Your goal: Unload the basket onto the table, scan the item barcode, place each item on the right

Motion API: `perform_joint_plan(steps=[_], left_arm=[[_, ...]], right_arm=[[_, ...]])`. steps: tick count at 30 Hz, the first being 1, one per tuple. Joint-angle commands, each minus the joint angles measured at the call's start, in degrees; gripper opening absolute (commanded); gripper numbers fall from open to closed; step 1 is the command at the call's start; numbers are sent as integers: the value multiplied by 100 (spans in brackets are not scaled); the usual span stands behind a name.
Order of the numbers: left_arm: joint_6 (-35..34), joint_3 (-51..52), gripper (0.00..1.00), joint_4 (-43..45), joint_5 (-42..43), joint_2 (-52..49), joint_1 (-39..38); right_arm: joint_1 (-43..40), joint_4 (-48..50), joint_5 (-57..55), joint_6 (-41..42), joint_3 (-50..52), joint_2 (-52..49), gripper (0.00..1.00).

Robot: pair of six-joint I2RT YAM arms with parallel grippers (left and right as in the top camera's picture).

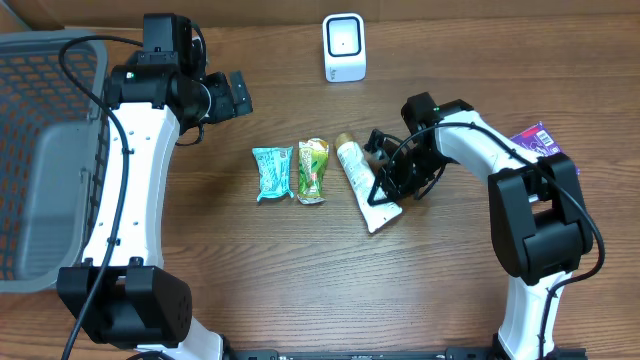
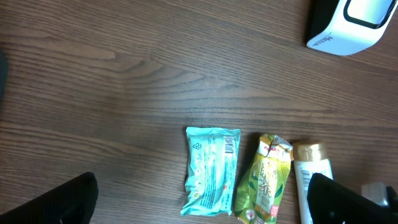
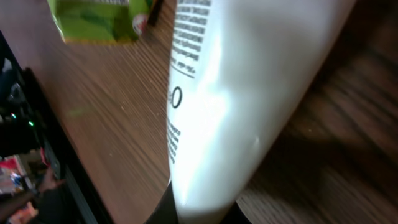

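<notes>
White tube (image 1: 356, 170), gold cap: lies flat on the worktop (image 1: 250, 270) in front of the barcode scanner (image 1: 344, 47), well apart from it, cap end nearer the scanner.

Right hand (image 1: 385, 190): narrowed onto the tube's flat end, the end farther from the scanner. It appears to have a grip, though the wrist view is too close to show the contact.

Left hand (image 1: 238, 95): wide, holding nothing, off to one side of the scanner.

Progress: grasp apparently made. The tube is not lifted. Carrying it to the scanner and presenting the code are judged to remain.

Also present: teal packet (image 1: 272, 174) and green packet (image 1: 312, 170), beside the tube and the green one nearer the scanner.

Not made out: no barcode found on the tube, only blurred print in the right wrist view. The hand covers the tube's far end from overhead. The left wrist view cuts off the scanner.
</notes>
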State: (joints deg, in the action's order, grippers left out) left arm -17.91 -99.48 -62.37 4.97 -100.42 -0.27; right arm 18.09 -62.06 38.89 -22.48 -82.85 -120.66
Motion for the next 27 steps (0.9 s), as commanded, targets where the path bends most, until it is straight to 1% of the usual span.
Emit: perform_joint_plan(steps=[1, 4, 9, 13, 15, 18, 22, 27], left_arm=[[-50, -85, 100, 2, 42, 76, 9], [-50, -85, 100, 2, 42, 76, 9], [-50, -85, 100, 4, 42, 76, 9], [-50, -85, 100, 2, 44, 76, 9], [-50, -85, 100, 2, 42, 76, 9], [-50, -85, 100, 2, 42, 76, 9], [-50, -85, 100, 2, 42, 76, 9], [-50, -85, 100, 2, 44, 76, 9]], right_arm=[[-114, 4, 236, 713, -450, 291, 4], [-111, 57, 234, 892, -643, 782, 4], [-144, 575, 238, 1311, -713, 1943, 4], [-144, 872, 358, 1248, -713, 2723, 4], [-144, 907, 612, 951, -713, 2977, 4], [-144, 914, 1093, 566, -713, 3211, 4], [-144, 935, 1576, 398, -713, 3248, 4], [-144, 970, 1648, 400, -713, 3248, 4]])
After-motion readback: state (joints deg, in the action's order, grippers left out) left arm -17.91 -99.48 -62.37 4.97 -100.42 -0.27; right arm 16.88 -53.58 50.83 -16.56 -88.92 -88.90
